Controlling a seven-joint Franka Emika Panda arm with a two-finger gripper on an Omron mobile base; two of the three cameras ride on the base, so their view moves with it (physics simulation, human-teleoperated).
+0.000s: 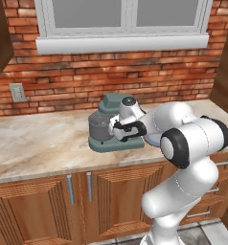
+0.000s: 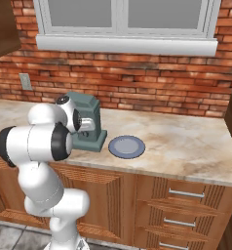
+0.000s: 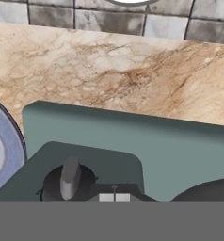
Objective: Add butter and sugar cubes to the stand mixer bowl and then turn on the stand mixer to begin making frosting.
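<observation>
Mixer (image 1: 111, 125): sitting mid-bench clear of the brick wall, bowl (image 1: 97, 128) seated on its base. My hand (image 1: 117, 131): fingers closed, gripping nothing, pressing in at the column's knob (image 3: 69, 180), presumably to switch it on. Plate (image 2: 126, 146): lying beside the mixer, not obstructing. Bench (image 1: 34, 139): carrying all.

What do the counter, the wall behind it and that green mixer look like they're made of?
The counter looks like polished marble: beige with brown veins. The wall looks like rough red brick with pale mortar lines. The stand mixer seems to be painted metal or plastic, a dull matte teal; which one, the look leaves open.
</observation>
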